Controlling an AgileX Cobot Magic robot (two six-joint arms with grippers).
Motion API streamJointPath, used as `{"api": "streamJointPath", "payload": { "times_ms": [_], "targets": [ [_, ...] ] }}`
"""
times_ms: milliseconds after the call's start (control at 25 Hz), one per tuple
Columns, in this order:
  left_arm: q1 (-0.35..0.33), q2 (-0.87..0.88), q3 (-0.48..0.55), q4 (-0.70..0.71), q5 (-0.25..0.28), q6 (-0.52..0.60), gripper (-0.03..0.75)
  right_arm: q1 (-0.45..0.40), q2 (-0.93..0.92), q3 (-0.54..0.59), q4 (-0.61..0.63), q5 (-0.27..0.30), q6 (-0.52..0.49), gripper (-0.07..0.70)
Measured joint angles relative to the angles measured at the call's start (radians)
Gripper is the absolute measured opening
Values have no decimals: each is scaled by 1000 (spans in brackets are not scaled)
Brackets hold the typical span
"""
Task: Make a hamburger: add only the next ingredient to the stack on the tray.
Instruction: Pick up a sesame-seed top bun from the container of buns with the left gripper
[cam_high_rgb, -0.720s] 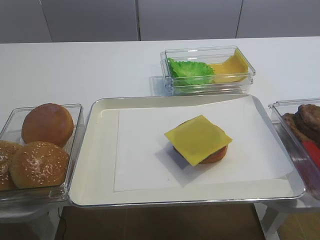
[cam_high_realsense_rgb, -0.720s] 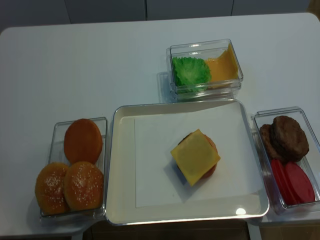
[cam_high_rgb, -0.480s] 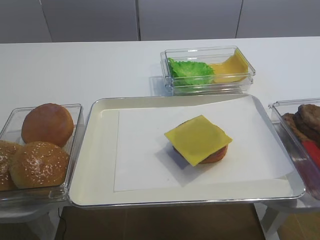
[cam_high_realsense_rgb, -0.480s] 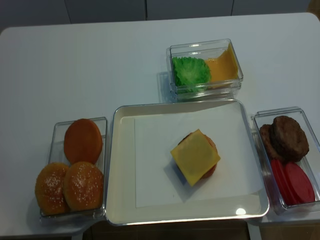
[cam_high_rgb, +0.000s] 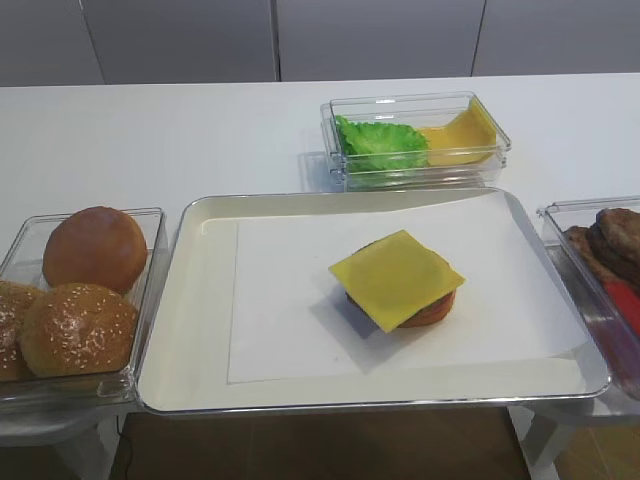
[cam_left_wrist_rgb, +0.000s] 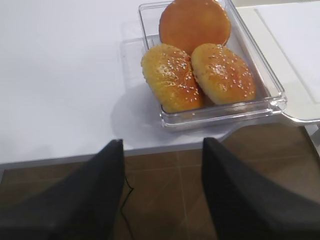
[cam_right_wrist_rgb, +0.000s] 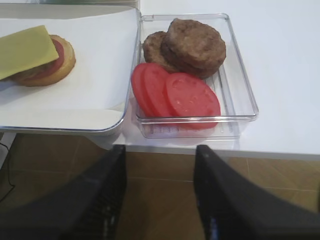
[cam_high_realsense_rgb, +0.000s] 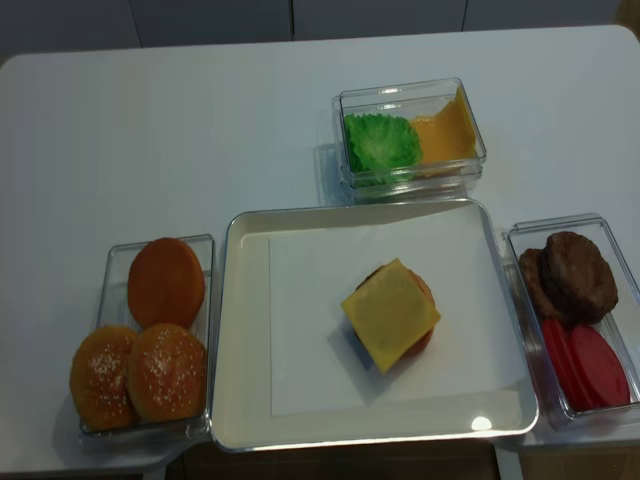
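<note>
Both of my grippers hang above table height near the front edge, jaws parted and holding nothing: left gripper (cam_left_wrist_rgb: 160, 190) near the bun box (cam_left_wrist_rgb: 274, 95), right gripper (cam_right_wrist_rgb: 160, 195) near the patty-and-tomato box (cam_right_wrist_rgb: 245, 107).

Location: two sesame bun tops (cam_left_wrist_rgb: 222, 72) lie side by side at the near end of the bun box, touching, with the smooth bun (cam_left_wrist_rgb: 195, 22) behind. The stack (cam_high_rgb: 397, 279) sits right of centre on the tray (cam_high_rgb: 190, 330), cheese slice uppermost.

Risks, in my judgement: closing on one top may drag its neighbour; the box wall crowds the nearer finger; the tilted, overhanging cheese could let a bun top slide.

Not verifiable: my fingertips show only as a blur in both wrist views, and neither arm appears in the overhead views.
</note>
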Motion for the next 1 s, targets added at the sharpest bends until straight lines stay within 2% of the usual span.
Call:
{"api": "streamJointPath", "payload": {
  "times_ms": [160,400,640,800,1000],
  "targets": [
    [0,17,-24,-12,2,-25,406,0,0,0,0,0,0,334],
    [0,172,-80,-23,4,-105,519,0,0,0,0,0,0,326],
    [0,345,-122,-23,-2,-109,533,0,0,0,0,0,0,280],
    [0,483,-136,-42,-29,-109,531,0,0,0,0,0,0,246],
    [0,644,-153,-87,-118,-135,527,0,0,0,0,0,0,208]
  ]
}}
